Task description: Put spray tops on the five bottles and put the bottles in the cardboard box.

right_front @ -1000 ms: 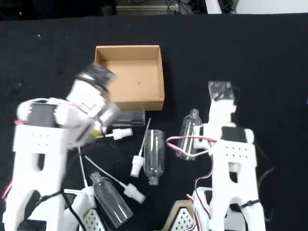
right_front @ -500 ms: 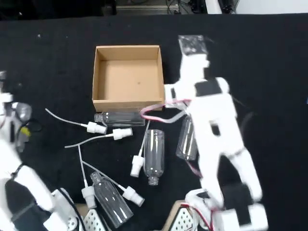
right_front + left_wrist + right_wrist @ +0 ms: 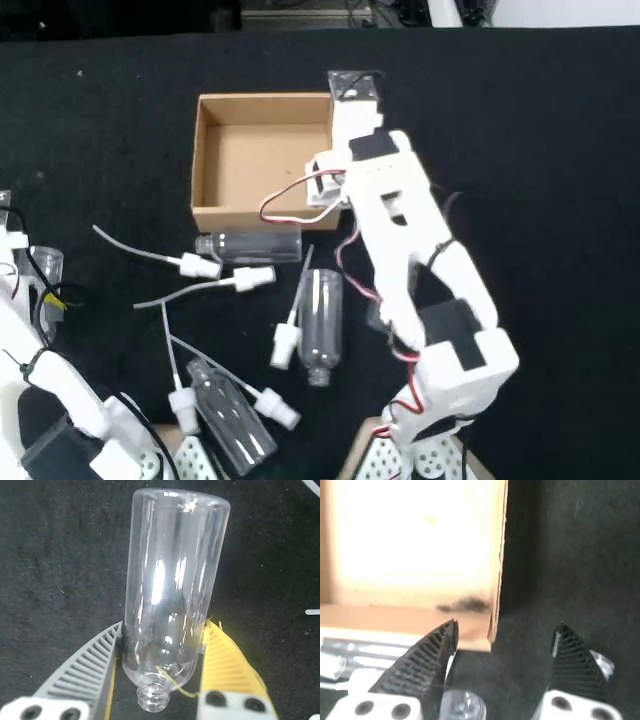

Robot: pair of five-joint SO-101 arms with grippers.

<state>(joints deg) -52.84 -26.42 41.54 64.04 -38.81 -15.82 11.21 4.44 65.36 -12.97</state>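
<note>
Left wrist view: a clear bottle [image 3: 175,570] is gripped low on its body by the left hand [image 3: 164,625], whose grey and yellow fingers I read as closed against its two sides. The bottle's bare neck, with no spray top fitted, points back toward the wrist, and the black tabletop [image 3: 60,555] lies behind it.

High view: I find this held bottle at the left edge, well apart from the cardboard box [image 3: 200,160], which stands open on the far half of the tabletop. A second bottle [image 3: 255,244] lies on its side just beside the box's near wall. A third bottle [image 3: 320,320] lies nearer the arms with its open neck toward them, and a fourth bottle [image 3: 230,415] lies close to the left arm [image 3: 40,400]. Loose spray tops [image 3: 255,278], each trailing a thin tube, are scattered among these three bottles. The right arm [image 3: 400,220] stretches from its base to the box's right side.

Right wrist view: the right hand [image 3: 507,627] is partly open and holds nothing. One fingertip sits in front of the box's near wall at its corner, the other over bare tabletop.
</note>
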